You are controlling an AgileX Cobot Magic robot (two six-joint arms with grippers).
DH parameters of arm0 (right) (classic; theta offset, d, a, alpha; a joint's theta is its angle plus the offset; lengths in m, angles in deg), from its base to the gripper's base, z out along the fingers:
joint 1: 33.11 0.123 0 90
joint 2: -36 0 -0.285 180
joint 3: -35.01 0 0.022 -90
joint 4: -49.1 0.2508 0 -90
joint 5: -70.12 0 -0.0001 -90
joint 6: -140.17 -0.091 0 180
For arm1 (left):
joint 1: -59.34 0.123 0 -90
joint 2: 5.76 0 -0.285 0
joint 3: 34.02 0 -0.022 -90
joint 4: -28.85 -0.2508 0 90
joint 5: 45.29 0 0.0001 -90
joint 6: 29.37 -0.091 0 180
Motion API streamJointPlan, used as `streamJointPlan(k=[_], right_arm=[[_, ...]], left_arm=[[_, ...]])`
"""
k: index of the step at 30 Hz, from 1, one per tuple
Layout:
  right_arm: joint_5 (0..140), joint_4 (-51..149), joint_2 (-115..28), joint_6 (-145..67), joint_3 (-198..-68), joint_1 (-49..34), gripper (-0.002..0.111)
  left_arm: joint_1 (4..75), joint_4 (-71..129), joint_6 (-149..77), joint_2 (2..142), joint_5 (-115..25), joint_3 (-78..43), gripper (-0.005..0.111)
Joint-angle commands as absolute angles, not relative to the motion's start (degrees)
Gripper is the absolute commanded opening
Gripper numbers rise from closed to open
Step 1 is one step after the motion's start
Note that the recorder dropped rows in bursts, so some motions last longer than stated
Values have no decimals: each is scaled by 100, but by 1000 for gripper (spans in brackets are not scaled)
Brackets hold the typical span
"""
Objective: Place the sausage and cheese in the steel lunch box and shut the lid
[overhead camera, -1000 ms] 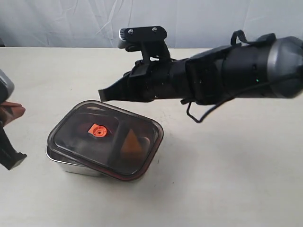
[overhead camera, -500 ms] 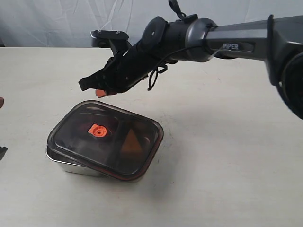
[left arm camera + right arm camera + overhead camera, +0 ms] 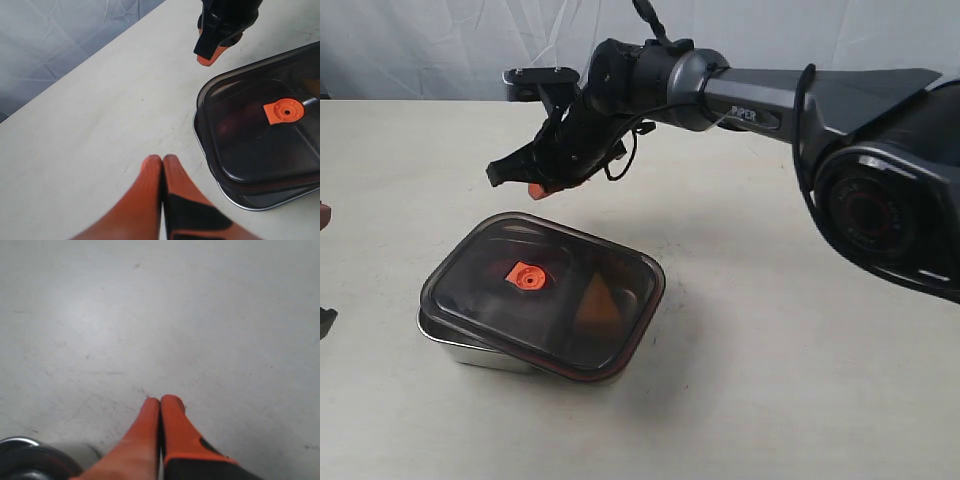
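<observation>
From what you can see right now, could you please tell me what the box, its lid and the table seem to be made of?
The box looks like polished steel: its rim is bright and mirror-like. The lid seems smoky translucent plastic, glossy, with shapes showing dimly through. Its orange valve is probably rubber or plastic. The table is matte, off-white and scuffed; material unclear.

Right hand [image 3: 533, 186] hangs closed on an outstretched arm [image 3: 760, 97]; left hand [image 3: 162, 165] closed too.
</observation>
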State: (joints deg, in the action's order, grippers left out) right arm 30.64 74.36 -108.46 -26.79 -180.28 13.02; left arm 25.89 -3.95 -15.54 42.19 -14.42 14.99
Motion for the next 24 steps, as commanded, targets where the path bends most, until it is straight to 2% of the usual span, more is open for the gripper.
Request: streamJointPlan(k=[1,24], right_arm=[[2734,7364,-11033,-2785,-18384,1259,-1],[2005,7958,-11071,-2191,-18423,1259,-1]], left_arm=[[2556,-324,-1518,4177,-1529,1514,0],[2556,-348,-1529,4177,-1582,1514,0]])
